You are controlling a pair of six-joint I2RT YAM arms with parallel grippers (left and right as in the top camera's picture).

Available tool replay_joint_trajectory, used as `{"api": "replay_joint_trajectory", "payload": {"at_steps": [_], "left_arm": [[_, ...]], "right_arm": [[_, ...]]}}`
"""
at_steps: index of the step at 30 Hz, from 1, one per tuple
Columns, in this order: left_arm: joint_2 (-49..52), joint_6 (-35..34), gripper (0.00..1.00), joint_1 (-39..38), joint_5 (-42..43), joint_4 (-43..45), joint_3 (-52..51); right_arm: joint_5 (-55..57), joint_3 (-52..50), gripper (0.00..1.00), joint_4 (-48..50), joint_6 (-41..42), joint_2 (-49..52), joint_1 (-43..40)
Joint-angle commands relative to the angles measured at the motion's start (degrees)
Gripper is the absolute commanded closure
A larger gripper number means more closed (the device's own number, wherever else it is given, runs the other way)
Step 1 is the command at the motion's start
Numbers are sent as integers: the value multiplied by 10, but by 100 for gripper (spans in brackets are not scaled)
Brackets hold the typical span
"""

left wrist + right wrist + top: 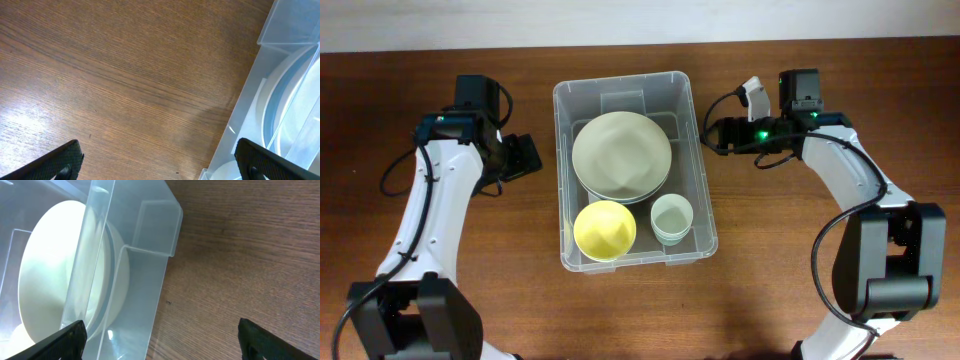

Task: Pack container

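The clear container (561, 170) stands in the middle of the table. Inside it are a stack of pale plates (621, 155), a yellow bowl (605, 230) and a small pale green bowl (672, 217). My left gripper (525, 155) hovers open just left of the container's left wall. In the left wrist view that gripper (160, 167) spans bare wood, and its right fingertip (260, 160) overlaps the container's rim (250, 100). My right gripper (712, 135) is open beside the right wall. In its own view this gripper (165, 345) spans the container's corner (150, 255), with the plates (50, 280) behind the wall.
The brown wooden table (506, 225) surrounds the container on all sides. The two arm bases sit at the front left (410, 320) and front right (885, 270). Black cables loop beside each arm.
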Motion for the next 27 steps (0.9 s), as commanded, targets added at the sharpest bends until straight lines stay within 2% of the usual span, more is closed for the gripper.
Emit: {"api": "replay_joint_trajectory", "payload": {"at_steps": [1, 5, 10, 12, 17, 21, 27], "left_arm": [[1, 9, 1, 2, 3, 0, 3], [-4, 9, 1, 2, -30, 1, 7], [-18, 25, 1, 2, -40, 54, 8], [-18, 33, 1, 2, -57, 89, 7], [-18, 33, 1, 2, -59, 96, 7], [-33, 59, 1, 2, -19, 99, 10], [-141, 100, 1, -11, -12, 95, 3]], "right_arm": [[72, 10, 8, 3, 8, 3, 0], [202, 35, 1, -19, 41, 3, -15], [396, 113, 1, -80, 41, 3, -19], [408, 144, 1, -81, 41, 3, -19], [404, 156, 1, -112, 33, -1, -19], [402, 156, 1, -152, 55, -37, -19], [404, 146, 1, -198, 92, -137, -19]]}}
